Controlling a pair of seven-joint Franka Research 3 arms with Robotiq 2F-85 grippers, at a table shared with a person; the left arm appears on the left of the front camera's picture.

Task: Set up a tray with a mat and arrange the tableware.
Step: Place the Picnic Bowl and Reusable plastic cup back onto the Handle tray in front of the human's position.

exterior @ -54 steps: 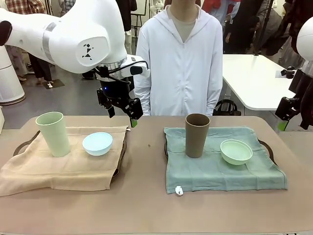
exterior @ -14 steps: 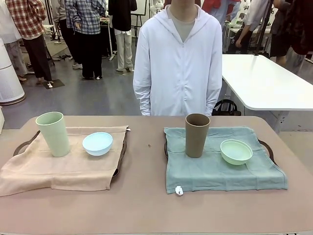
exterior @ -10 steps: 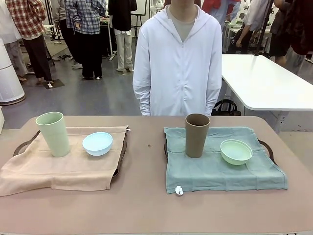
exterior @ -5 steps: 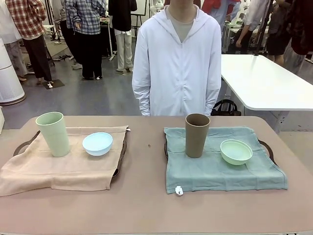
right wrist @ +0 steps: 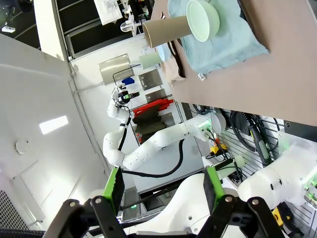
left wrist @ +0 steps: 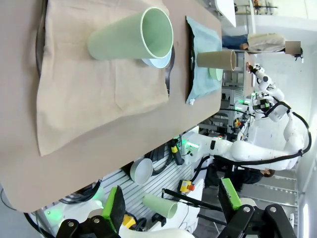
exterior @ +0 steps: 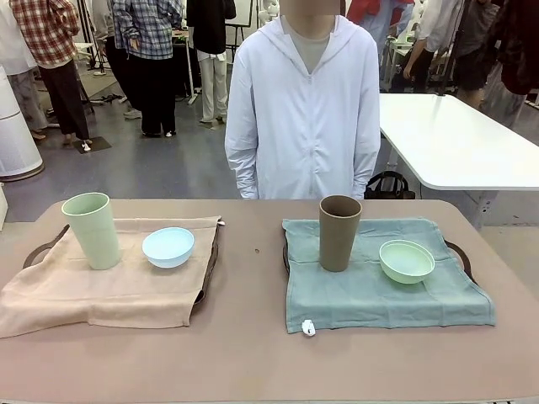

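Work surface: a matte brown table (exterior: 253,353) w/ rounded corners; a person in a white zip hoodie (exterior: 307,109) stands at its far edge, and a white table (exterior: 446,139) sits behind to the right.

On your left side you have a dark tray (exterior: 38,249) w/ loop handle, covered by a tan cloth mat (exterior: 109,295), soft and wrinkled, its front edge draped past the tray. On the mat, far-left: pale green cup (exterior: 92,230), tall, handleless, matte, tapered, upright. Near it, to its right: light blue bowl (exterior: 168,247), small, round, smooth.

On your right side, a second dark tray (exterior: 459,251) carries a teal cloth mat (exterior: 379,290), towel-like texture, w/ a small white tag (exterior: 308,327) at its front-left corner; no print readable on it. On this mat: brown cup (exterior: 338,233), same tall tapered shape, upright; to its right, close but apart, mint green bowl (exterior: 407,261), shallow, round.

Left gripper (left wrist: 171,206): green pads wide apart, nothing between them; it's well off the table, which rolls sideways in the wrist view. Right gripper (right wrist: 162,186): jaws also spread, nothing held, likewise well clear of the table.
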